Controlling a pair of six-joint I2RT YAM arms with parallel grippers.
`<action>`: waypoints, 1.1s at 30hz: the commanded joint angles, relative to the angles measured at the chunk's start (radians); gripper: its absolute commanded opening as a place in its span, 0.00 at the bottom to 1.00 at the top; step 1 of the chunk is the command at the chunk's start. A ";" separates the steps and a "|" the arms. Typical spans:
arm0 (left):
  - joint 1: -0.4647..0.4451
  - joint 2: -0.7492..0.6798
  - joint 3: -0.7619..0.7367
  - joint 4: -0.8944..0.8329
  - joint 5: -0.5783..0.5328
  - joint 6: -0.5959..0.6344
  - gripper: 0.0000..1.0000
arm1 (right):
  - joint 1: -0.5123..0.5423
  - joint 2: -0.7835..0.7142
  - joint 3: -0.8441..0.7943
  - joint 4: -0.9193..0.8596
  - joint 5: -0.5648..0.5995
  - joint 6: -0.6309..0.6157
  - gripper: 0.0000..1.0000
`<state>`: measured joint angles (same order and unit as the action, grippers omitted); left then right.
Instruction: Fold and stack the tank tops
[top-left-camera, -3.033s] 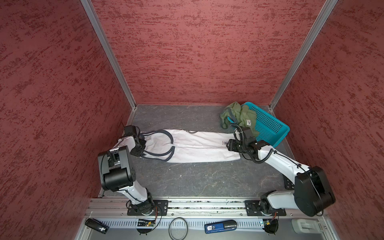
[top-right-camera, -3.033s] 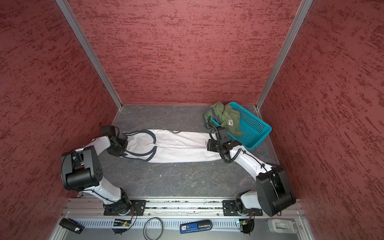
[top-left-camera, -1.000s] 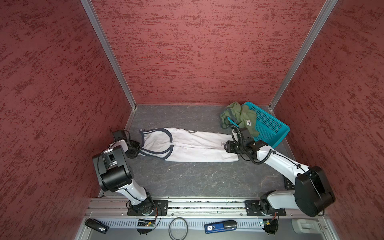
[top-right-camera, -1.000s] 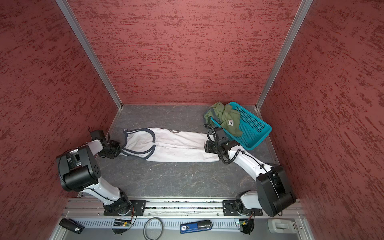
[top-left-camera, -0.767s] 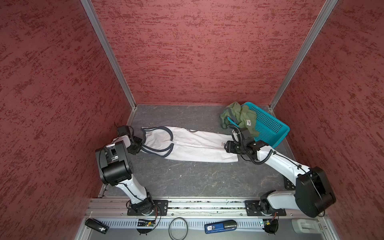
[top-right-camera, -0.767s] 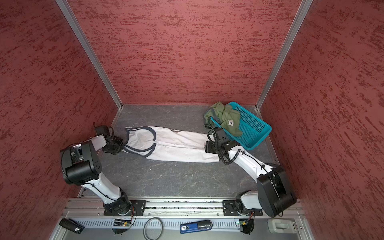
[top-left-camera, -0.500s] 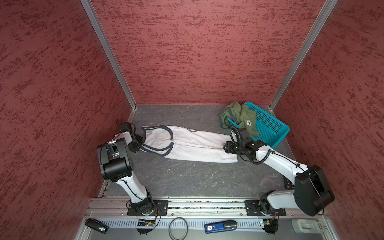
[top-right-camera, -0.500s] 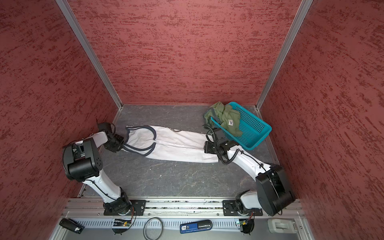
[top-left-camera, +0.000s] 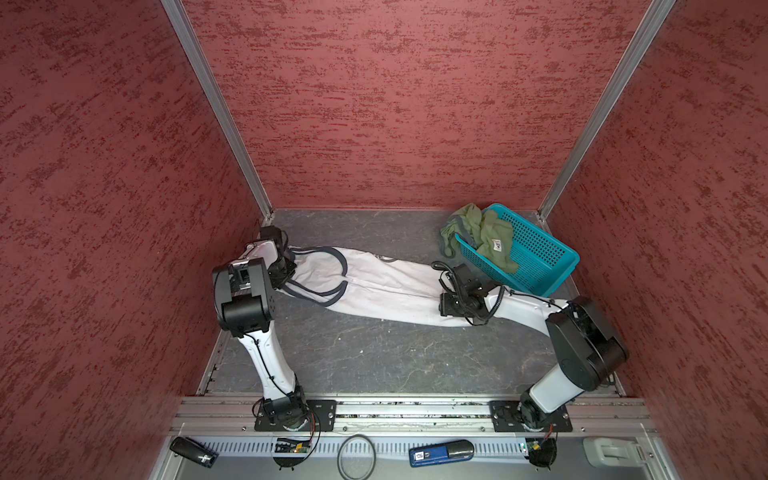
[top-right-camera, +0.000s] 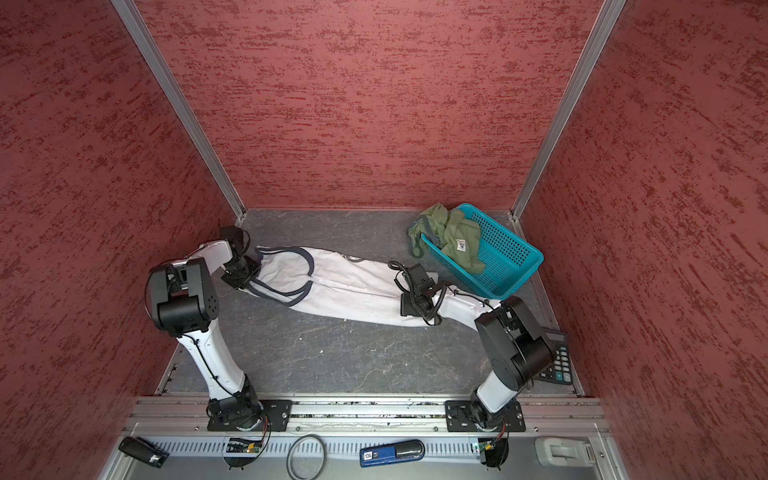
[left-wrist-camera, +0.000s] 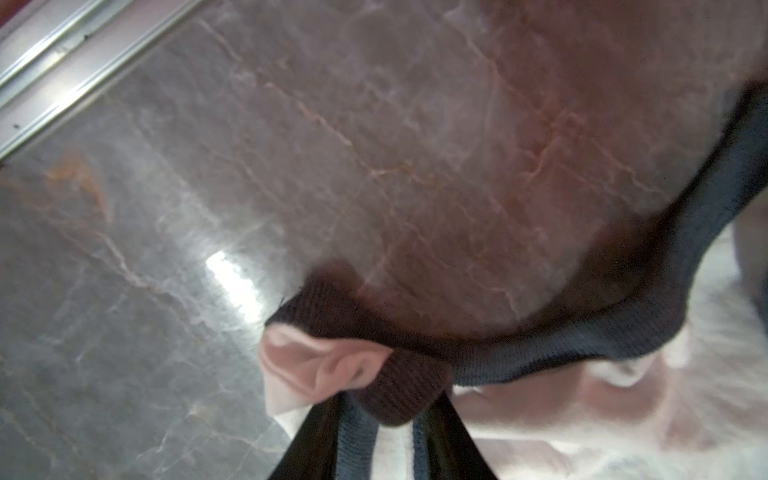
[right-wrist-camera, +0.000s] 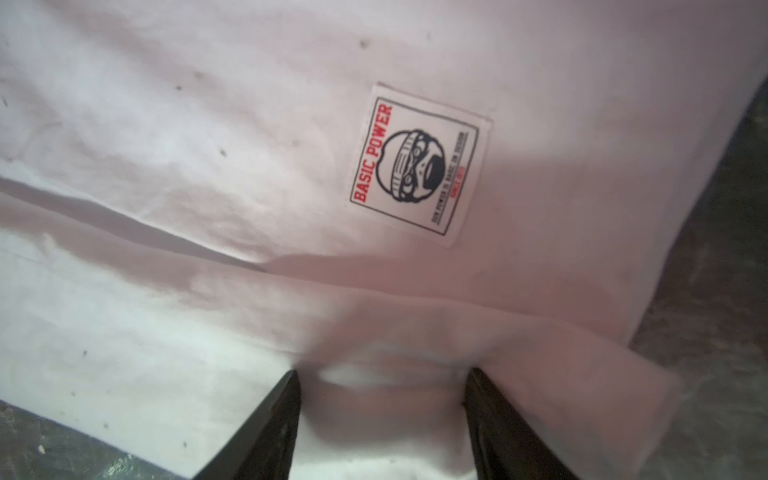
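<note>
1. Right gripper (right-wrist-camera: 380, 419): jaws parted, a fold of the white tank top (top-left-camera: 390, 286) bunched between them.
2. Left gripper (left-wrist-camera: 376, 440): jaws part open around the top's dark strap.
3. Beyond the right jaws, the green tank top (top-left-camera: 484, 237) drapes over a basket (top-left-camera: 540, 259).

Grey marbled table (top-left-camera: 374, 357) and its load

The white tank top (top-left-camera: 386, 286) lies stretched from nine o'clock toward three; a teal basket (top-left-camera: 540, 266) sits at two o'clock; a calculator (top-right-camera: 557, 361) rests near four o'clock.
</note>
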<state>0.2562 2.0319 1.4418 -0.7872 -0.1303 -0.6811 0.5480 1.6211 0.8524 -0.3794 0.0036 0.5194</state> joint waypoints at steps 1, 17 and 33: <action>-0.026 0.078 0.074 -0.096 -0.065 0.021 0.37 | 0.042 -0.025 -0.074 -0.049 0.034 0.090 0.65; -0.179 0.309 0.620 -0.349 -0.159 0.144 0.53 | 0.266 -0.225 -0.002 -0.172 0.061 0.151 0.65; -0.267 -0.091 0.223 -0.212 -0.019 0.068 0.74 | 0.061 0.087 0.195 -0.115 0.139 -0.093 0.69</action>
<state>-0.0147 1.9450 1.7576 -1.0607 -0.2062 -0.5766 0.6060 1.6825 1.0195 -0.4915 0.1005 0.4652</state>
